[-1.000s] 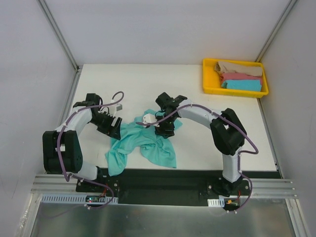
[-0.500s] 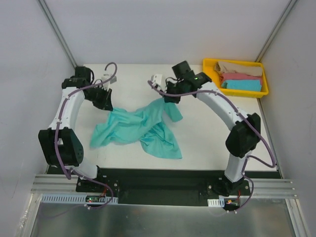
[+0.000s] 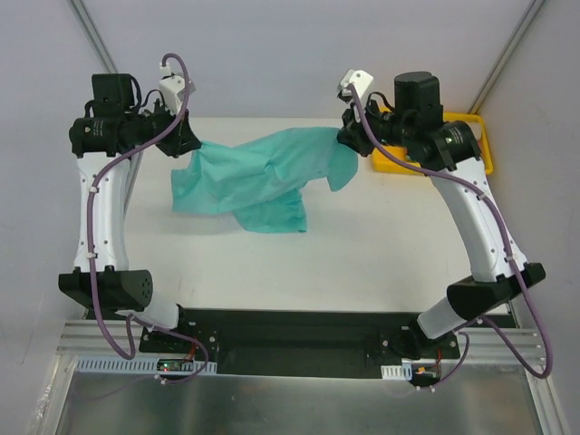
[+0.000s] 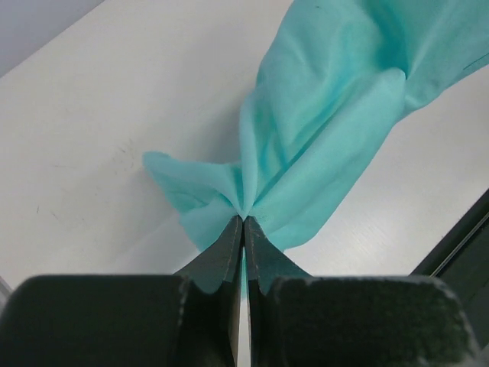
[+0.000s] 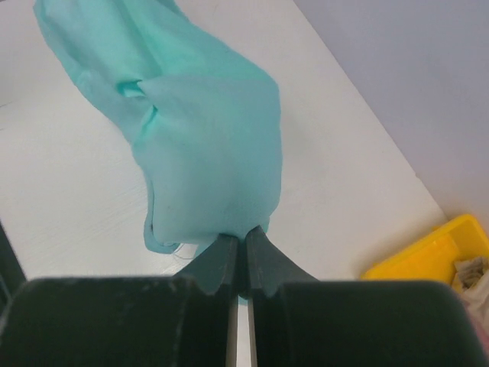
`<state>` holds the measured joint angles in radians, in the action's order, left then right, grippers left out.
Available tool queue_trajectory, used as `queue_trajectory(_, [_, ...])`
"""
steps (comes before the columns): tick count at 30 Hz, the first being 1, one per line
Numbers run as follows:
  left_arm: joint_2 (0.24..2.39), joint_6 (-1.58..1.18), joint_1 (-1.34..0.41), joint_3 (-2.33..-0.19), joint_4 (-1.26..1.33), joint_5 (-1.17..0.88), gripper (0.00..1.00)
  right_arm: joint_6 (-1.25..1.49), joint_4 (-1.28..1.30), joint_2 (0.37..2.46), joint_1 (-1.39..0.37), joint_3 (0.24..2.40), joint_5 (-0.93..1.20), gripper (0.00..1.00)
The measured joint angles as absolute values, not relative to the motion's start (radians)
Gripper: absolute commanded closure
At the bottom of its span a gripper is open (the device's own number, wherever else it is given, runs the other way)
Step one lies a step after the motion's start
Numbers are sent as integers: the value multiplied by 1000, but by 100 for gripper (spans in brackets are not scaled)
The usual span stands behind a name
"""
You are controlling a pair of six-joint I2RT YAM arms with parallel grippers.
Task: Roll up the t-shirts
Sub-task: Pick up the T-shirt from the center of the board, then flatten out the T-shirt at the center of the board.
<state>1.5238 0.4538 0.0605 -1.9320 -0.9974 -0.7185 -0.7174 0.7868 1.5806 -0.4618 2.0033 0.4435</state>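
while the left tool (image 4: 243,222) and right tool (image 5: 238,237) each clench an edge of the teal t-shirt (image 3: 263,168), it sags between them over the table (image 3: 390,245).

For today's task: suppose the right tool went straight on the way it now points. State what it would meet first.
The teal t-shirt, pinched in the right tool and bunched directly ahead of it. Beyond the cloth, probably the white table, though depth is unclear.
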Motion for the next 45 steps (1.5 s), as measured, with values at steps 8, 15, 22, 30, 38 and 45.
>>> queue_trajectory(8, [1398,436,60,-1960,-1036,-807,100,-590,824,1351,-471,1863,442,99])
queue_trajectory(15, [1508,381,14,-2124,-1020,-884,53,-417,815,1266,-387,1753,413,99])
queue_trajectory(22, [1924,266,-47,-2321,-965,-822,37,-311,798,1513,-91,1723,370,55])
queue_trajectory(30, [1919,240,-21,-2094,-965,-630,23,-332,773,1660,-46,1717,395,36])
queue_trajectory(38, [1555,221,15,-1736,-975,-502,12,-636,693,1298,-363,1416,485,33])
queue_trajectory(45, [1495,255,25,-1574,-979,-331,1,-866,716,1230,-610,1214,549,46])
